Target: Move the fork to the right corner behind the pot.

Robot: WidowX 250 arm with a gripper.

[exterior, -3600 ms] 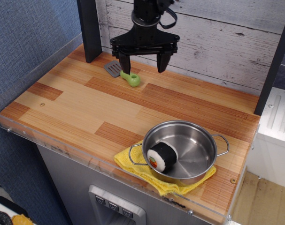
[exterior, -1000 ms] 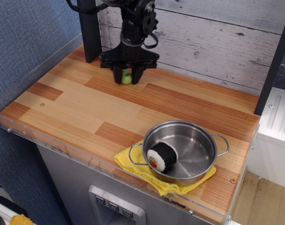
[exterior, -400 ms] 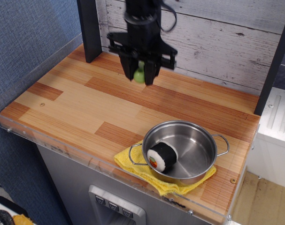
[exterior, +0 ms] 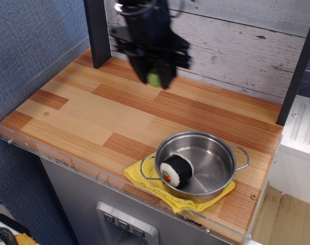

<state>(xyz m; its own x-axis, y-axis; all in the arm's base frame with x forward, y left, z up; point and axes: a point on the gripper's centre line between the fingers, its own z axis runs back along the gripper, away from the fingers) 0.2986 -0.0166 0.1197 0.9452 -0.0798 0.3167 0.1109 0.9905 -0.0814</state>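
Observation:
My gripper (exterior: 155,80) hangs over the back of the wooden counter, left of centre, lifted off the surface and blurred by motion. It is shut on the fork (exterior: 154,78); only the light-green handle end shows between the fingers, and the grey head is hidden. The shiny steel pot (exterior: 198,164) stands at the front right on a yellow cloth (exterior: 149,184), well apart from the gripper. A black-and-white sushi-roll toy (exterior: 175,170) lies inside the pot.
A dark post (exterior: 97,31) stands at the back left, and a white plank wall (exterior: 236,46) runs along the back. A clear acrylic rim (exterior: 37,66) borders the left and front edges. Another dark post (exterior: 297,66) stands at the right.
The gripper closed on the fork at the back left, lifted it off the counter and has shifted slightly right and up since the last frames.

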